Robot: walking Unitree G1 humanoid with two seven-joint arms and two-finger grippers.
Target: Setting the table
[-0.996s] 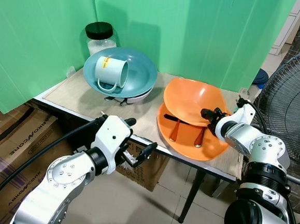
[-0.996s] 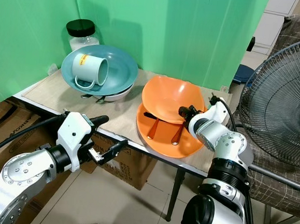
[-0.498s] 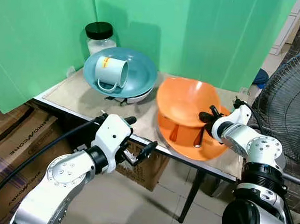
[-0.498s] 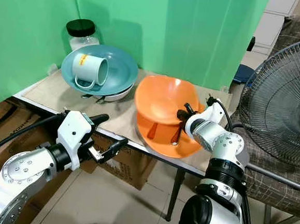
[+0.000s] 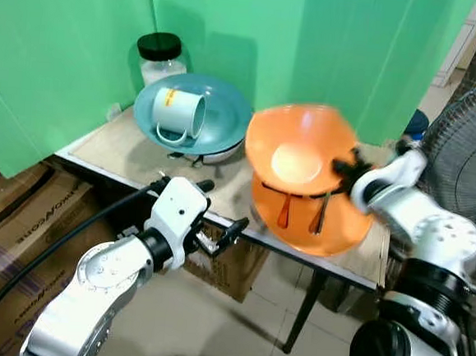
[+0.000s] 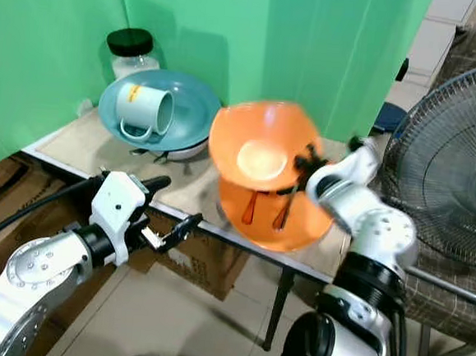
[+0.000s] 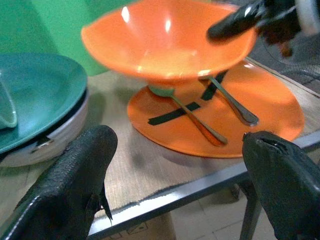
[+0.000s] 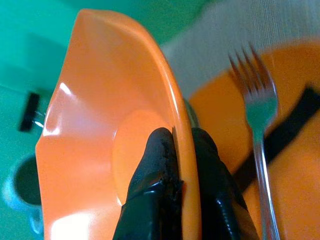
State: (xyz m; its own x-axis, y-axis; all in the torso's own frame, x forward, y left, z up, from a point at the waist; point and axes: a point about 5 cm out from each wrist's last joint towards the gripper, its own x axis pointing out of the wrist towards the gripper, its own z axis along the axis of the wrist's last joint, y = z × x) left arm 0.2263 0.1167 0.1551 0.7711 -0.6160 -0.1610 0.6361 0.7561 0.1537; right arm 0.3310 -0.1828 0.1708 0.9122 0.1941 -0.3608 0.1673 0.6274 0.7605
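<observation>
The orange bowl (image 5: pixel 296 154) hangs tilted above the orange plate (image 5: pixel 345 228), its rim pinched by the right end effector (image 8: pixel 172 150); level it, then set it down clear of the cutlery (image 7: pixel 227 102).

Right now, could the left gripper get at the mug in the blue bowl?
Probably yes. The left gripper hangs open at the table's front edge, and the mug lies on its side in the blue bowl beyond it, with bare tabletop between. The lifted orange bowl stays off to the right.
</observation>
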